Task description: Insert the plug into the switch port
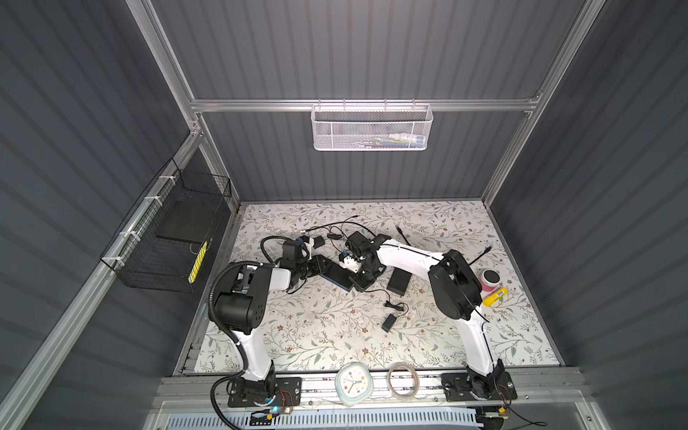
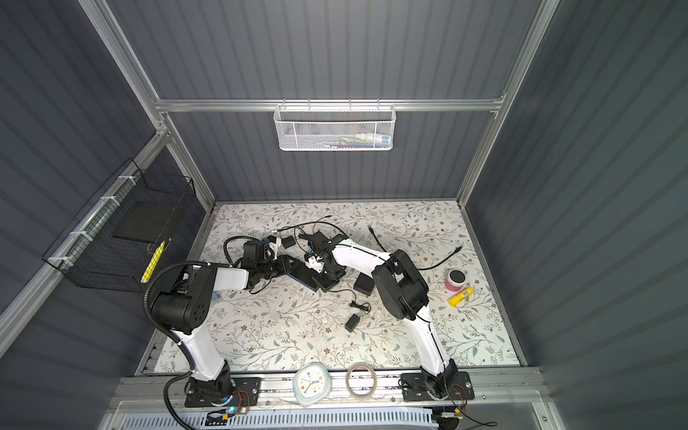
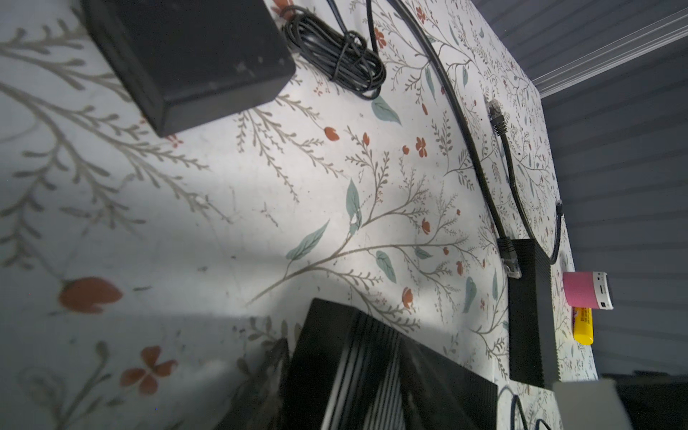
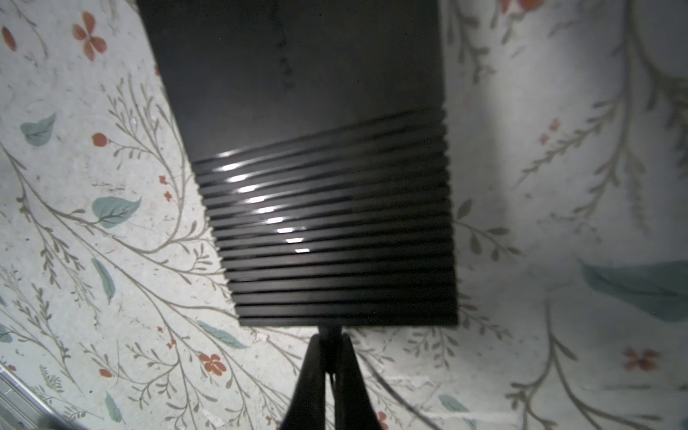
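The flat black box with a blue strip lies mid-table in both top views. My left gripper grips its left end; in the left wrist view the ribbed box fills the space between the jaws, beside one blurred finger. My right gripper is shut on a small dark plug, which touches the middle of the box's near edge. Its thin cable trails off over the table. The switch port itself is hidden behind the plug. From above, the right gripper stands at the box's right end.
A second ribbed black box lies just right of the grippers, a small adapter nearer the front. Another adapter, a coiled cable and loose network plugs lie behind. A pink cylinder and a yellow tube stand at the right.
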Motion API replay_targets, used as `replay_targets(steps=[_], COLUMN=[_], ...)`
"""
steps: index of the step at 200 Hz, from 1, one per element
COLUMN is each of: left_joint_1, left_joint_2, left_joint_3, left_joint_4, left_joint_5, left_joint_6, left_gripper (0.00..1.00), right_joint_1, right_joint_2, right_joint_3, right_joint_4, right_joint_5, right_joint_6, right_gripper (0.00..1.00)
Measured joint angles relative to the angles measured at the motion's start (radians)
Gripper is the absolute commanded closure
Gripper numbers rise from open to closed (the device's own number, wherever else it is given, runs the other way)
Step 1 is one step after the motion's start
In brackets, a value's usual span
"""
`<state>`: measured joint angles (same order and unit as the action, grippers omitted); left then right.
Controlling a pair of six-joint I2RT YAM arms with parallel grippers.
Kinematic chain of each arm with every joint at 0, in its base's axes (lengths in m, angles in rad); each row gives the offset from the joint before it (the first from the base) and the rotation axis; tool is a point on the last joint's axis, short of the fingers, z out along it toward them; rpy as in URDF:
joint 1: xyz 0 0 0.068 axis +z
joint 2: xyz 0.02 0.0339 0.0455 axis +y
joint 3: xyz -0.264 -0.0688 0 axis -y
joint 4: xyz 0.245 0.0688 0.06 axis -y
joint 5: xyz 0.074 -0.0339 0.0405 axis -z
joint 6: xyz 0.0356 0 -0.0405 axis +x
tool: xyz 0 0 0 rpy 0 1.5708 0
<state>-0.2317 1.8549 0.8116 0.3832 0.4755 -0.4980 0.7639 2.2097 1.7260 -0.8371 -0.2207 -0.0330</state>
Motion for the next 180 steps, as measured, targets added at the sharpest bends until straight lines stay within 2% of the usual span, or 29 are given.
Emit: replay_targets(steps=[180], left_joint_1=[-0.017], left_joint_2=[0.045], left_joint_3=[-0.029], left_joint_4=[0.163], left_joint_5=[-0.036], left_joint_6=[-0.034], left_gripper=[0.52], right_joint_1=[-0.016], right_joint_2=[0.111], right_joint_3=[0.196], right_joint_4=[-0.165], right_joint_5=[0.014], right_joint_6=[-0.016], right_gripper=[1.0])
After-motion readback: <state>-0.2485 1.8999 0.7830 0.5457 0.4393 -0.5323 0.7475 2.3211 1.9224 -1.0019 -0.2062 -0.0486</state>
